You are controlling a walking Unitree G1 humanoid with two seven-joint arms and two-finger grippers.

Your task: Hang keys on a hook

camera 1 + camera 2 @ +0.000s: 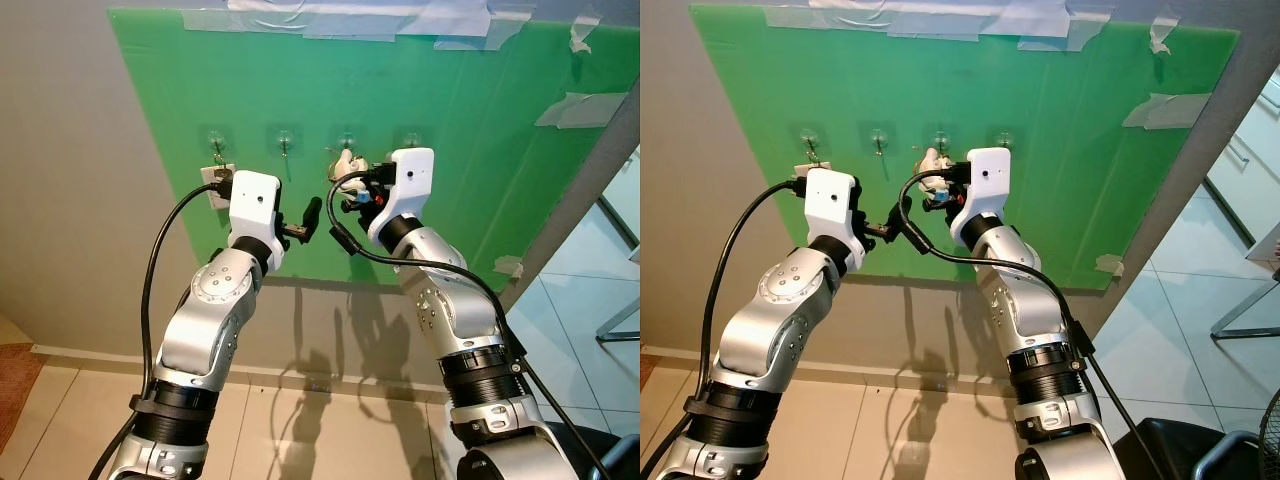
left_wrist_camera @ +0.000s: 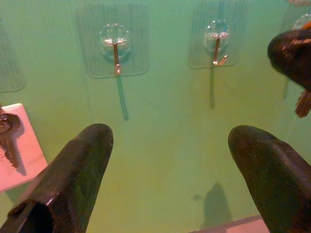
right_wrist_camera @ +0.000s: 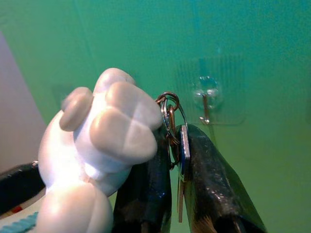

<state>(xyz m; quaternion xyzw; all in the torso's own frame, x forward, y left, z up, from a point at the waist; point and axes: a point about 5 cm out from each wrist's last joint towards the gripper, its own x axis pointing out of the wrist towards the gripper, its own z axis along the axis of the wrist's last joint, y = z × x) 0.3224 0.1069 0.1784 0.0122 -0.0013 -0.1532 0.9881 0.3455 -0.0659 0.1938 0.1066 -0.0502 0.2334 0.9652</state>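
Observation:
A green board (image 1: pixel 450 170) on the wall carries a row of clear stick-on hooks. My right gripper (image 1: pixel 352 190) is raised to the board, shut on a bunch of keys (image 3: pixel 181 150) with a white figurine charm (image 3: pixel 97 145). The key ring (image 3: pixel 170 104) sits close beside a metal hook (image 3: pixel 206 102), apart from it. My left gripper (image 2: pixel 170 141) is open and holds nothing, facing the board below two bare hooks (image 2: pixel 115 48) (image 2: pixel 217 43). Another key with a white tag (image 1: pixel 217 185) hangs on the leftmost hook (image 1: pixel 215 140).
The board is taped to a grey wall (image 1: pixel 60 200) above a tiled floor (image 1: pixel 300 430). The rightmost hook (image 1: pixel 411 138) is bare. A white cabinet stands to the right. Both arms' black cables (image 1: pixel 150 300) loop beside them.

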